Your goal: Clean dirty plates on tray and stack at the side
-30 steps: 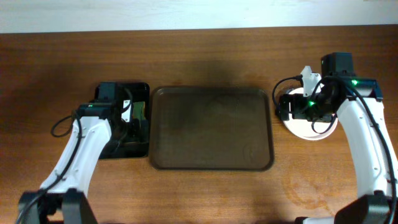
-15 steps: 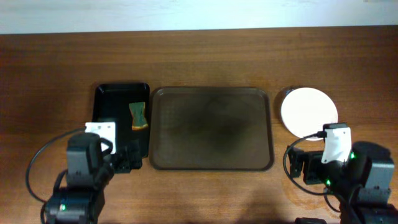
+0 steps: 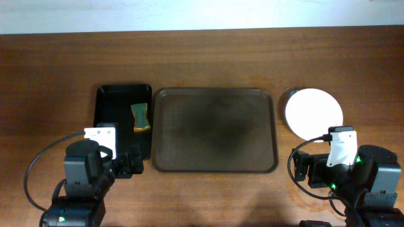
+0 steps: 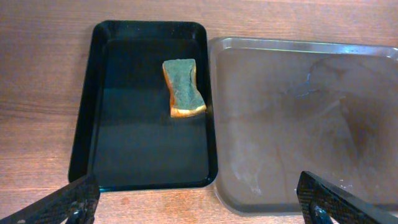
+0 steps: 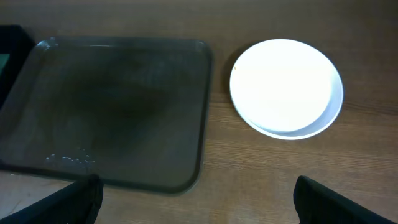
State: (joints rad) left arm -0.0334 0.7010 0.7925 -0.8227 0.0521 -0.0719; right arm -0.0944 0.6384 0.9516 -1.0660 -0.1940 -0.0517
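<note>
Overhead: two trays (image 3: 214, 129), one stack of plates (image 3: 314, 114) beside the brown one.

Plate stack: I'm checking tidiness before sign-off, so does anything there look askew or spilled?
Slightly: the top plate sits off-centre on the plate stack, so a lower rim peeks out at its lower right. No sauce shows. The brown tray has only faint streaks.

The plates (image 3: 314, 114) are round, white and clean. They sit in a small stack on the table, just right of the larger tray (image 3: 214, 129). The tray is big, brown and flat, with round corners.
</note>
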